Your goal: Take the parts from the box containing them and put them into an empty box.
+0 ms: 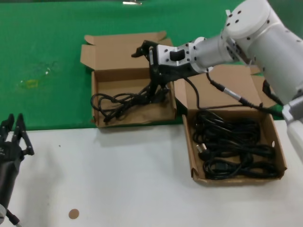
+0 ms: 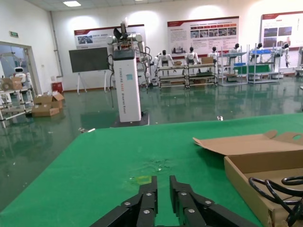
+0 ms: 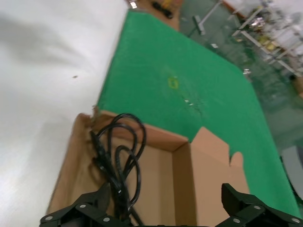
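The box containing the parts [image 1: 189,149] sits at the right and holds several coiled black power cables [image 1: 232,142]. The other box [image 1: 137,124], with a tabbed lid [image 1: 123,49], stands to its left and holds one black cable [image 1: 118,101]. My right gripper [image 1: 158,92] hangs over that box's right end, just above the cable. In the right wrist view the gripper [image 3: 163,196] is wide open, with the cable [image 3: 120,151] lying on the box floor [image 3: 161,170] beside one finger. My left gripper [image 1: 13,124] is parked at the table's near left, open by a narrow gap [image 2: 163,182].
The right box straddles the edge between the green mat [image 1: 47,47] and the white tabletop [image 1: 118,175]. A small brown disc [image 1: 73,213] lies near the front. The right arm's black cable [image 1: 227,92] hangs over the right box's lid [image 1: 236,85]. The left box's wall [image 2: 246,184] shows beside the left gripper.
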Motion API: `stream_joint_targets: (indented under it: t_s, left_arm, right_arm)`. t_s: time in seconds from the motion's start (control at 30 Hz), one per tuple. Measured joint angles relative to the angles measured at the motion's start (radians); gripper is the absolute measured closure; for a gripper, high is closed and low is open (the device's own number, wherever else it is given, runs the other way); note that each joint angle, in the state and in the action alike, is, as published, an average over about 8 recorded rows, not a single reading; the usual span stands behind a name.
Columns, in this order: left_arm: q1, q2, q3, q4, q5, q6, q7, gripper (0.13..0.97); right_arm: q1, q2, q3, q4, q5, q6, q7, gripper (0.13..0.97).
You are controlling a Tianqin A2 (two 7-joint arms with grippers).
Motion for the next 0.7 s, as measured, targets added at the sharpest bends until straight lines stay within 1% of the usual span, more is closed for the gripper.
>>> stream_joint_targets:
  t_s: [0.03,0.17,0.27,0.43,0.53,0.57,0.7]
  left_arm:
    - [0.000,0.000,0.000,0.000,0.000,0.000,0.000,0.931]
    - [0.000,0.000,0.000,0.000,0.000,0.000,0.000,0.899]
    - [0.000,0.000,0.000,0.000,0.000,0.000,0.000,0.882]
    - [0.000,0.000,0.000,0.000,0.000,0.000,0.000,0.797]
    - [0.000,0.000,0.000,0.000,0.000,0.000,0.000,0.745]
    - [0.000,0.000,0.000,0.000,0.000,0.000,0.000,0.745]
    - [0.000,0.000,0.000,0.000,0.000,0.000,0.000,0.641]
  right_arm:
    - [-0.016,0.003,0.006,0.016,0.005,0.011,0.006,0.316]
    - [-0.088,0.014,0.032,0.087,0.029,0.059,0.034,0.316]
    - [-0.146,0.023,0.054,0.144,0.048,0.098,0.057,0.268]
    - [-0.242,0.038,0.089,0.238,0.080,0.162,0.095,0.188]
    - [-0.300,0.047,0.110,0.295,0.099,0.200,0.118,0.174]
    - [-0.320,0.050,0.117,0.314,0.105,0.213,0.125,0.167]
    - [-0.397,0.062,0.146,0.390,0.130,0.265,0.156,0.139]
